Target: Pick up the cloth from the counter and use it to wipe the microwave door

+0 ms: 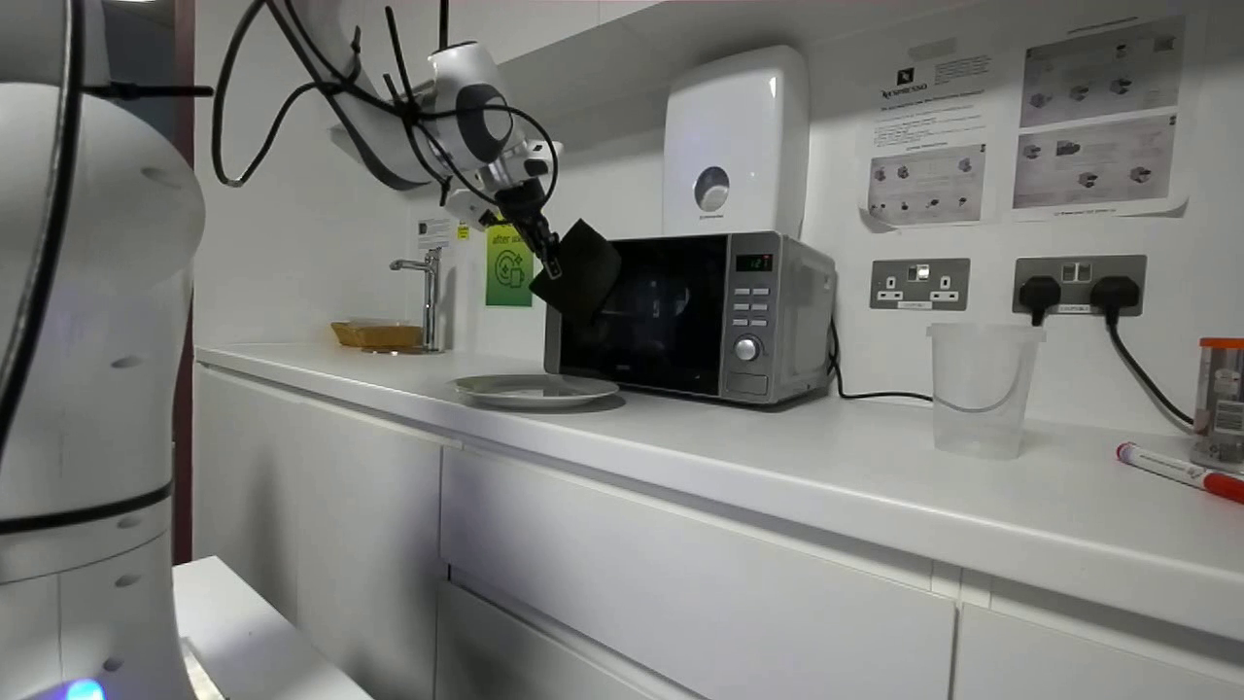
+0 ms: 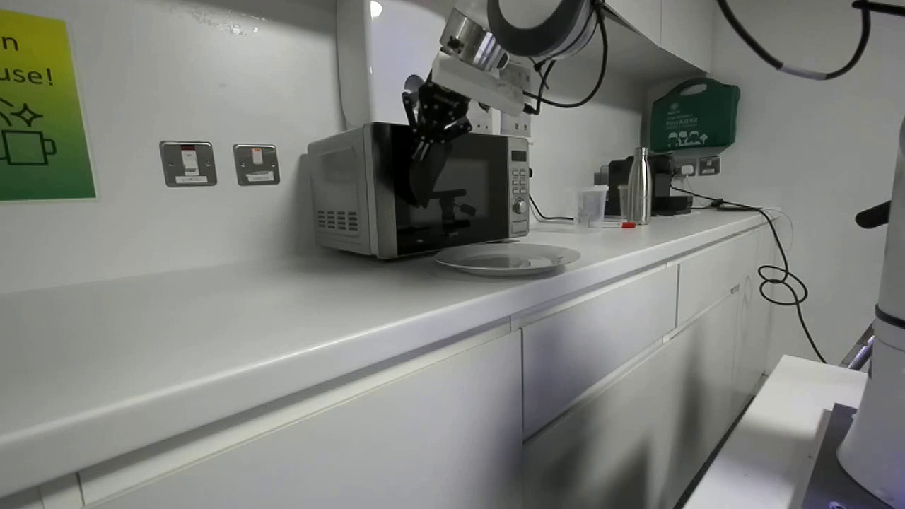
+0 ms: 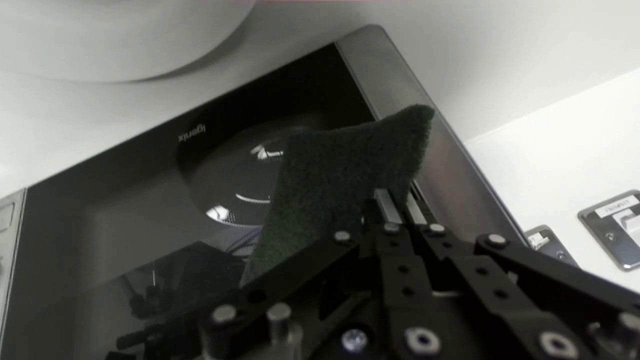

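Note:
My gripper (image 3: pixel 401 205) is shut on the cloth (image 3: pixel 332 172), a dark, fuzzy square pinched near one edge, with most of it spreading to one side of the fingers. In both exterior views the cloth (image 1: pixel 588 267) hangs tilted in front of the microwave door (image 1: pixel 671 311), over the half away from the control strip. The dark glass door (image 3: pixel 125 170) fills much of the wrist view behind the cloth. Whether cloth and glass touch, I cannot tell. The fingertips (image 2: pixel 422 150) are well above the white counter (image 2: pixel 247 325).
A pale round plate (image 1: pixel 535 391) lies on the counter just before the microwave (image 2: pixel 343 191). Beyond the control strip stands a clear plastic bucket (image 1: pixel 982 399), with a red marker (image 1: pixel 1181 471) farther along. A white dispenser (image 1: pixel 736 146) is on the wall above the microwave.

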### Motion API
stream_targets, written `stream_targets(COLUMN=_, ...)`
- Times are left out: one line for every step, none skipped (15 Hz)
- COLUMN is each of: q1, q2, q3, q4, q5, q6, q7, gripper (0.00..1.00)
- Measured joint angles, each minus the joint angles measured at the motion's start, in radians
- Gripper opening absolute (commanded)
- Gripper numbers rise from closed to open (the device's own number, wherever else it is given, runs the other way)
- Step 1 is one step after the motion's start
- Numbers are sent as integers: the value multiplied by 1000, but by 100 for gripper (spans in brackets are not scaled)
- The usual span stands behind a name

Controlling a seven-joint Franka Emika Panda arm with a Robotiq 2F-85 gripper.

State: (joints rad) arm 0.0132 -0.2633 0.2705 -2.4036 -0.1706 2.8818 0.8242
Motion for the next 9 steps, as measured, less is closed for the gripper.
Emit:
stream_targets(q1=-31, q2=-3, q3=15, q4=-14, q5=-60, q6=45, q7=38, gripper=1)
stream_targets(q1=-60, q2=-9, q3=29, q4=-25, q5=-105, q6=77, q7=72, gripper=1)
stream_targets(q1=-83, q2=-16, q3=40, q4=-34, q5=-133, q6=95, q7=99, gripper=1)
stream_targets(q1=-100, q2=-23, q3=49, q4=-40, q5=-145, q6=103, q7=118, gripper=1)
stream_targets(q1=-110, q2=-30, q3=56, q4=-44, q5=-149, q6=105, q7=132, gripper=1)
stream_targets(q1=-122, q2=-38, q3=65, q4=-47, q5=-153, q6=105, q7=151, gripper=1)
stream_targets(q1=-138, q2=-46, q3=77, q4=-49, q5=-159, q6=105, q7=176, gripper=1)
stream_targets(q1=-160, q2=-55, q3=95, q4=-49, q5=-171, q6=106, q7=209, gripper=1)
stream_targets(q1=-184, q2=-67, q3=116, q4=-50, q5=-182, q6=106, q7=246, gripper=1)
